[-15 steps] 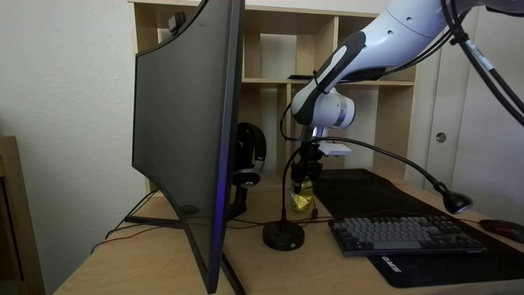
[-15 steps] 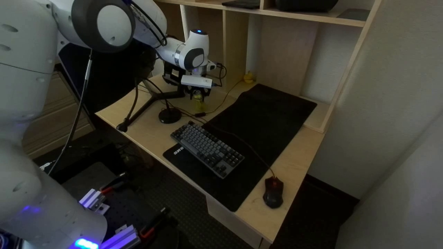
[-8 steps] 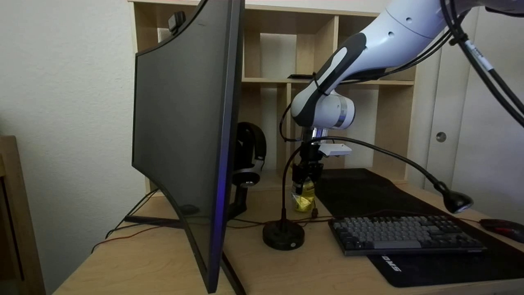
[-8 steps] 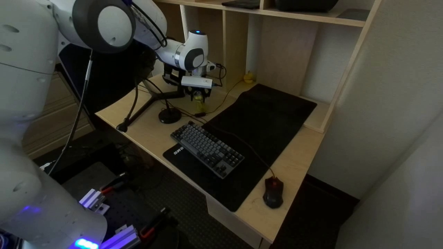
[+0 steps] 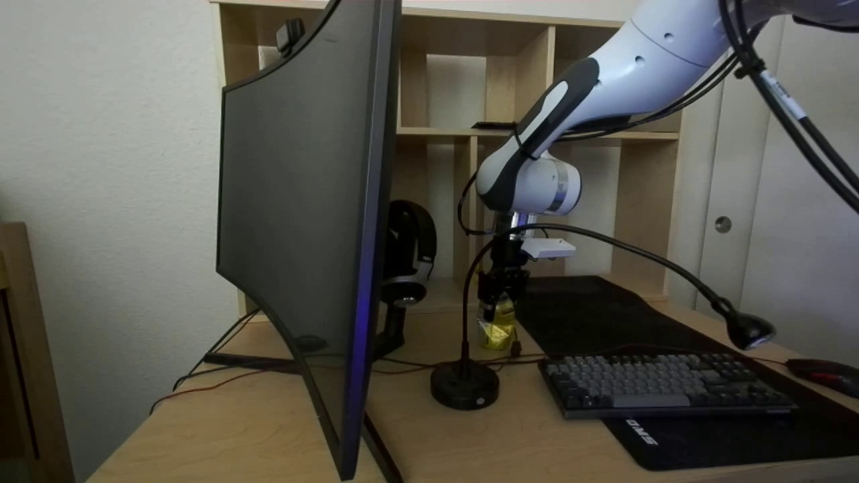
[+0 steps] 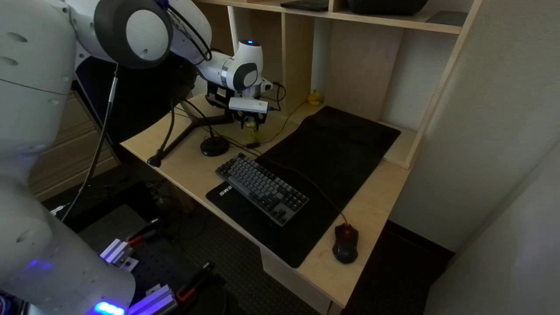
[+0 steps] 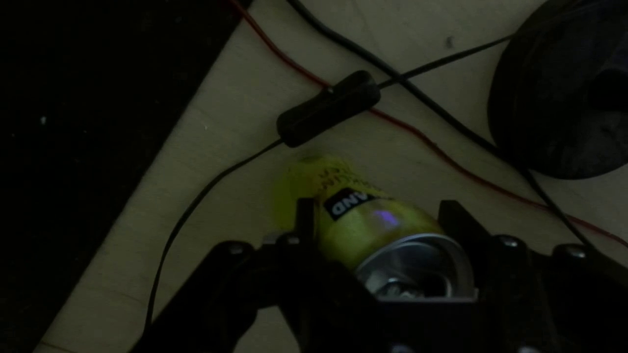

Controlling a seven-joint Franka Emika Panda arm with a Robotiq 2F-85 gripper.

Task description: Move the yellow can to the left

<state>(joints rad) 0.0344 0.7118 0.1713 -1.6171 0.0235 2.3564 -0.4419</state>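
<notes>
Two fingers (image 7: pixel 305 218), both mine, grip the yellow can (image 7: pixel 378 225) near the black lamp base (image 5: pixel 464 387), on its far side in an exterior view; whether the can's bottom meets the worktop (image 5: pixel 537 443), I cannot tell. On that same side of the lamp base lies a cord switch (image 7: pixel 328 109). In both exterior views a keyboard (image 5: pixel 664 382) sits to the lamp base's right, a mouse (image 6: pixel 345 249) farther that way; headphones (image 5: pixel 419 235) show behind the lamp base, leftward, in an exterior view.

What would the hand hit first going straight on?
Probably the desk: the yellow can in the hand would likely touch down first, though any gap underneath is hard to judge.
</notes>
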